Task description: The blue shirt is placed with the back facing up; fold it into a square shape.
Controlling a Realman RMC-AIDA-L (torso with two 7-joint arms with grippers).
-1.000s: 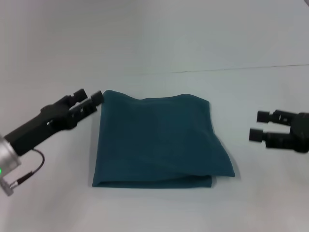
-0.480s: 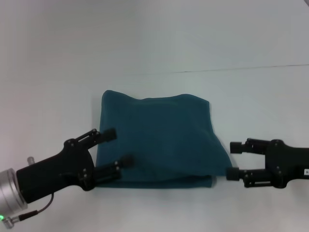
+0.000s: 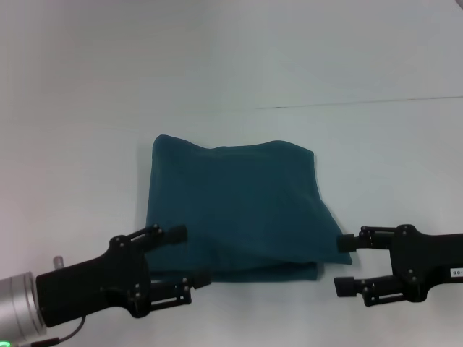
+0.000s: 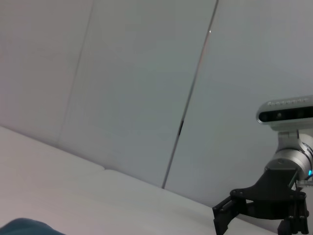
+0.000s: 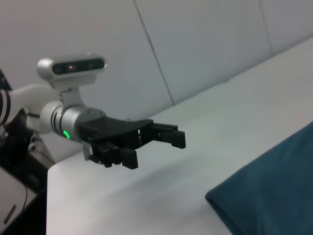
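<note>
The blue shirt (image 3: pixel 239 202) lies folded into a rough square in the middle of the white table (image 3: pixel 289 65), plain side up. My left gripper (image 3: pixel 189 255) is open at the shirt's near-left corner, its fingers over the cloth edge. My right gripper (image 3: pixel 343 264) is open just beside the near-right corner. The right wrist view shows the shirt (image 5: pixel 274 191) and the open left gripper (image 5: pixel 156 147) beyond it. The left wrist view shows a sliver of shirt (image 4: pixel 24 227) and the right gripper (image 4: pixel 244 215) farther off.
A thin dark seam (image 3: pixel 362 103) runs across the table behind the shirt. White tabletop surrounds the shirt on all sides. Nothing else stands on it.
My left gripper has moved from the shirt's far-left corner down the left edge to the near-left corner. My right gripper has come inward and nearer, to the near-right corner.
</note>
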